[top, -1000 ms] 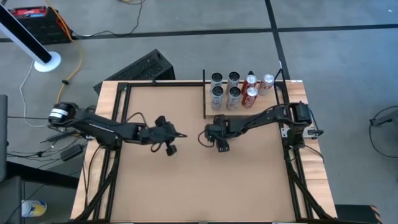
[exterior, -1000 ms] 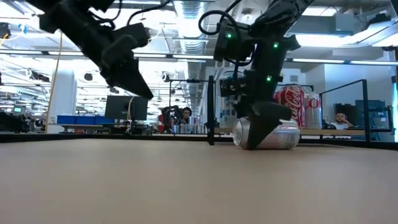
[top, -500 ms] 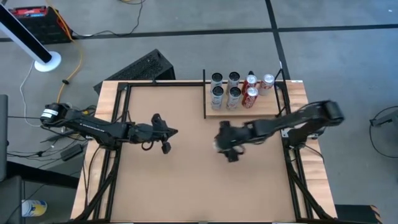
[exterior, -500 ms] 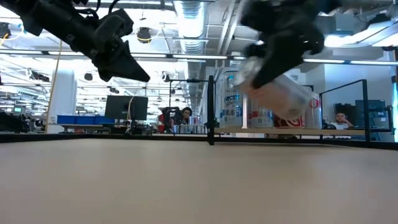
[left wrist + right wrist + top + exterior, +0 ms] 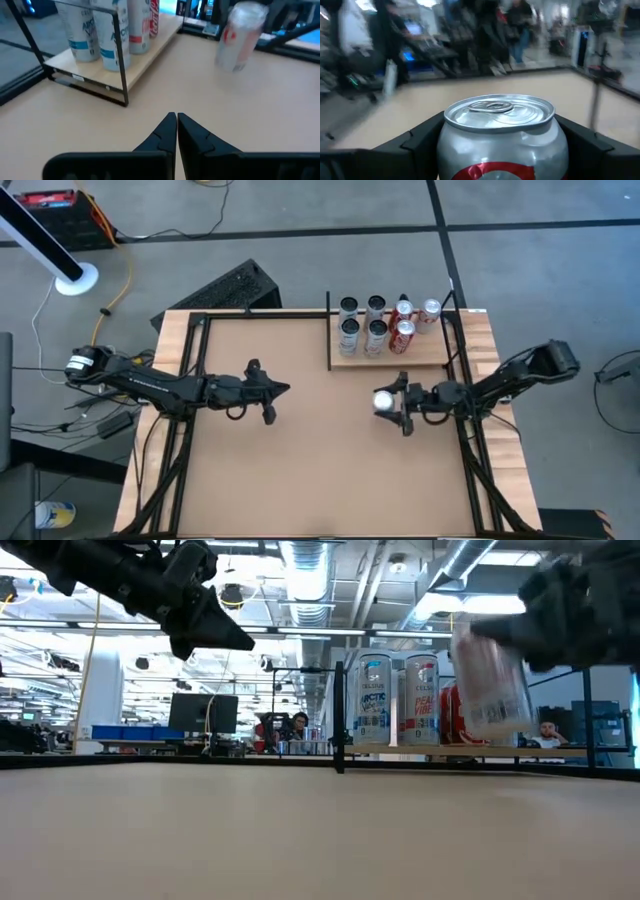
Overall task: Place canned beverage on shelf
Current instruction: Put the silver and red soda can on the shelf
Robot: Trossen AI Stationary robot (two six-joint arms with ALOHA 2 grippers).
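A silver canned beverage (image 5: 383, 401) with a red mark hangs above the table right of centre, between the fingers of my right gripper (image 5: 393, 402), which reaches in from the right edge. The low view shows the can (image 5: 490, 680) nearly upright and clear of the tabletop. The shelf (image 5: 432, 353), a pale wood board with black posts, sits at the far right and carries several standing cans (image 5: 375, 325). My left gripper (image 5: 283, 390) hovers left of centre, shut and empty, its fingertips (image 5: 176, 120) together. My right gripper pinches the can's side wall (image 5: 447, 150) between its two fingers (image 5: 420, 142), one on each side, below the top rim. The fingers lie level and come from the table's right side. The can stands top up, slightly tilted, lifted clear of the table.
Thin black posts (image 5: 329, 330) edge the shelf on its left side. Black frame rails (image 5: 185, 430) run along the table's left and right edges. Bare tabletop (image 5: 320, 470) lies across the middle and near side.
My right gripper has lifted the can, which lay on its side on the table below the shelf, and has drawn back toward the table's right edge while turning level; the can now stands upright in the air. My left gripper has tipped up toward level.
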